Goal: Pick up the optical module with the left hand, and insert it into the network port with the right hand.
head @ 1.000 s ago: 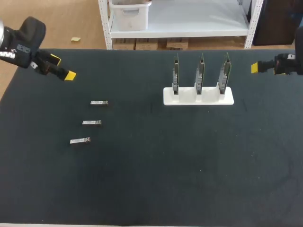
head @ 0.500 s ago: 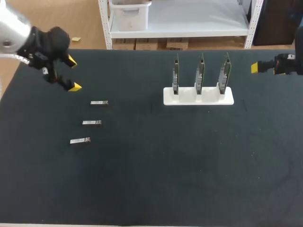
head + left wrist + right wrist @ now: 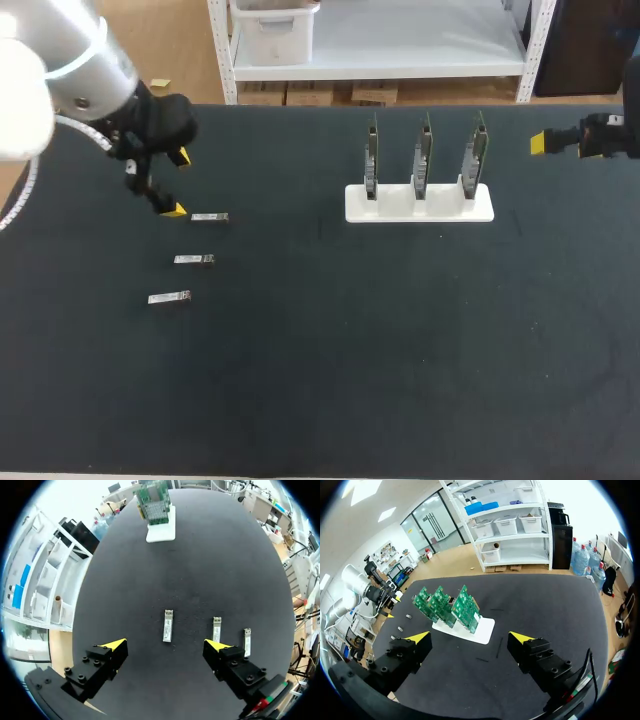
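Note:
Three small silver optical modules lie in a row on the black table at the left: the far one (image 3: 210, 217), the middle one (image 3: 194, 260) and the near one (image 3: 169, 298). My left gripper (image 3: 178, 183) hangs open just left of the far module (image 3: 168, 625), which lies ahead of it and in line with the gap between its fingers, untouched. The other two modules (image 3: 216, 628) (image 3: 246, 639) lie beside it. Three upright green network cards (image 3: 421, 155) stand in a white holder (image 3: 420, 205). My right gripper (image 3: 469, 637) is open and empty at the table's far right edge (image 3: 545, 143).
The holder with its cards (image 3: 447, 605) stands between the two arms, well ahead of the right gripper. Bare black tabletop (image 3: 350, 350) fills the middle and front. My left arm (image 3: 365, 592) shows beyond the cards in the right wrist view.
My left arm has swung in from the far left corner towards the modules, its gripper now beside the far one and still open. The right arm has stayed put.

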`<state>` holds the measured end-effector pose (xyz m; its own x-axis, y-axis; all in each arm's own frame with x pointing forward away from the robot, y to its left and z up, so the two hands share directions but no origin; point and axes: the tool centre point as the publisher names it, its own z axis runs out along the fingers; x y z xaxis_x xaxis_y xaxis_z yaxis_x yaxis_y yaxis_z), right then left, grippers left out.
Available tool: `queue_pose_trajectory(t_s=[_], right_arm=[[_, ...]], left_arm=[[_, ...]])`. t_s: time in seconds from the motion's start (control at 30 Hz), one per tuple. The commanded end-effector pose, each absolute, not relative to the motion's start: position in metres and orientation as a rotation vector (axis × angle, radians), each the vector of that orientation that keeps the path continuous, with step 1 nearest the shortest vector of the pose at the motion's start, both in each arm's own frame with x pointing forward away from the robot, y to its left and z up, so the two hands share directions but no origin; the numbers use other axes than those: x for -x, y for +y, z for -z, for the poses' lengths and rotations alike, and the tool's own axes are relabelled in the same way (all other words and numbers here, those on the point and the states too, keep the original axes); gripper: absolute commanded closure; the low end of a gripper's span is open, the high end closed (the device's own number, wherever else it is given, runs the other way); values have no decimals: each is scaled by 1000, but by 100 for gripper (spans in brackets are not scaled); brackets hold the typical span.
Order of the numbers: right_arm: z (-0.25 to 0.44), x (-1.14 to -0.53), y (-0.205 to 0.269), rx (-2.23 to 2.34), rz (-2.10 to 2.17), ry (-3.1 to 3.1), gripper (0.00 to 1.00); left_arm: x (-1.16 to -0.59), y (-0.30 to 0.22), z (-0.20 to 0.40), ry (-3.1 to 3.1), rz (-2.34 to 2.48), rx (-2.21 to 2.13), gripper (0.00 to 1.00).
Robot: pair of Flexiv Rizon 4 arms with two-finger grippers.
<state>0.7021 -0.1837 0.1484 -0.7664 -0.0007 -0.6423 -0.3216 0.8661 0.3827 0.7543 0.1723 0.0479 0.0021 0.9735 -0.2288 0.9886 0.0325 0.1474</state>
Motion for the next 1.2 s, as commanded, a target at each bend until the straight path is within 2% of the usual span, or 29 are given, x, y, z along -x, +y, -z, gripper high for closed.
queue_pose_trajectory(t_s=[0.03,0.53,1.2], right_arm=[[-150,-700,-184,230,-633,2375,0],[-150,-700,-184,230,-633,2375,0],[-150,-700,-184,230,-633,2375,0]], left_arm=[[-767,164,-36,2099,64,-2079,0],[-763,160,0,2135,11,-2133,0],[-768,165,19,2157,-80,-2120,0]])
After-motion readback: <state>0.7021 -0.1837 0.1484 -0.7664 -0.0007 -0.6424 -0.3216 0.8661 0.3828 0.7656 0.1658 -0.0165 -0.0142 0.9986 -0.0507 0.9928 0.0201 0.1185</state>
